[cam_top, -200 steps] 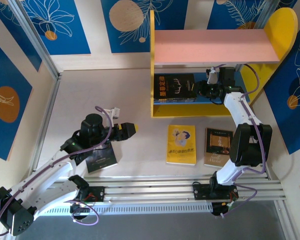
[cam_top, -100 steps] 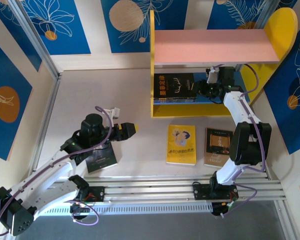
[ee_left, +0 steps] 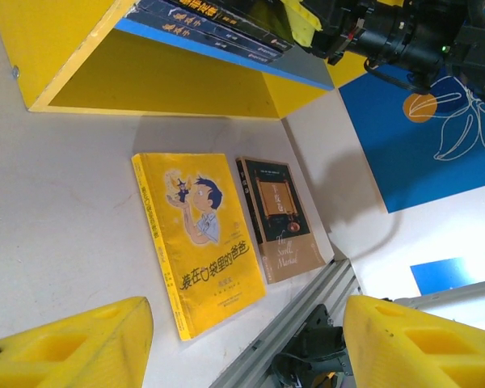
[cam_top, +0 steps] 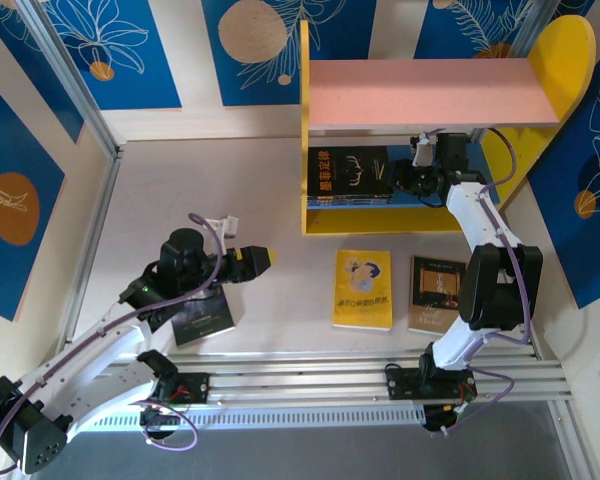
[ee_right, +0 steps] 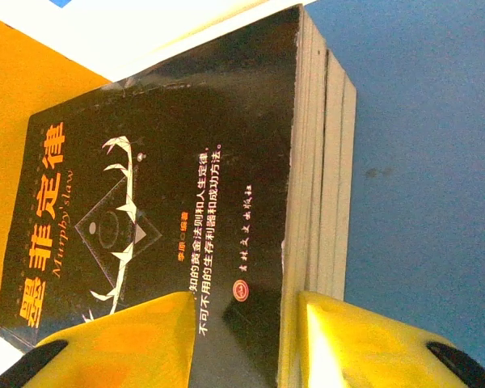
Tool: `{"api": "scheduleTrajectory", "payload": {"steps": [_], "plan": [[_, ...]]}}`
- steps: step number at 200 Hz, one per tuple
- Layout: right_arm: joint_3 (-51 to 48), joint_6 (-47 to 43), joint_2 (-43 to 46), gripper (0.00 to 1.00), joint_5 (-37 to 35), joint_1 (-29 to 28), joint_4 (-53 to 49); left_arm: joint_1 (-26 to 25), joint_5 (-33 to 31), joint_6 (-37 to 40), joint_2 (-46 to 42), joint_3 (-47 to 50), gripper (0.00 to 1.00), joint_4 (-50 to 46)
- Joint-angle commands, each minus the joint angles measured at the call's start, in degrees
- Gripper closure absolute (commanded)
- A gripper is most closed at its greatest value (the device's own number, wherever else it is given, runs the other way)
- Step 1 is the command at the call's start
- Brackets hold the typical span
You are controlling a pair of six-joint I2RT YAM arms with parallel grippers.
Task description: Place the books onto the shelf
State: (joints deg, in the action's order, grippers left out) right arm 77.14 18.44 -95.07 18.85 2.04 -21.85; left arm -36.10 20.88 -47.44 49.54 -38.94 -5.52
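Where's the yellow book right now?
In the top external view the yellow book lies flat on the table just in front of the shelf, right of centre, with the brown book beside it on its right.

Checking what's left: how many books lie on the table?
3: yellow book mid-table, brown book to its right, dark book partly under the left arm; more could be hidden.
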Motion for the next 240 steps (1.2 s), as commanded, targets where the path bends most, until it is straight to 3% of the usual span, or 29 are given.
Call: {"api": "scheduleTrajectory", "payload": {"steps": [1, 39, 68, 115, 240], "plan": [[2.0, -1.1, 1.3, 0.59, 4.0, -0.8, -0.2, 0.8, -0.1, 1.0, -0.7, 0.5, 0.36, -0.2], [1.8, -1.4, 1.9, 0.58, 3.8, -0.1, -0.5, 0.9, -0.2, 1.1, -0.6, 0.7, 0.35, -0.2], [1.5, -1.7, 2.4, 0.5, 3.6, 0.2, -0.7, 1.0, -0.5, 1.1, -0.5, 0.6, 0.36, -0.4], [1.0, -1.9, 3.6, 0.46, 2.6, 0.5, -0.7, 0.9, -0.3, 1.2, -0.5, 0.5, 0.36, -0.6], [-4.2, -2.4, 11.2, 0.44, -2.9, -4.0, -0.4, 1.0, -2.3, 2.2, 0.0, -0.1, 0.36, -3.5]]}}
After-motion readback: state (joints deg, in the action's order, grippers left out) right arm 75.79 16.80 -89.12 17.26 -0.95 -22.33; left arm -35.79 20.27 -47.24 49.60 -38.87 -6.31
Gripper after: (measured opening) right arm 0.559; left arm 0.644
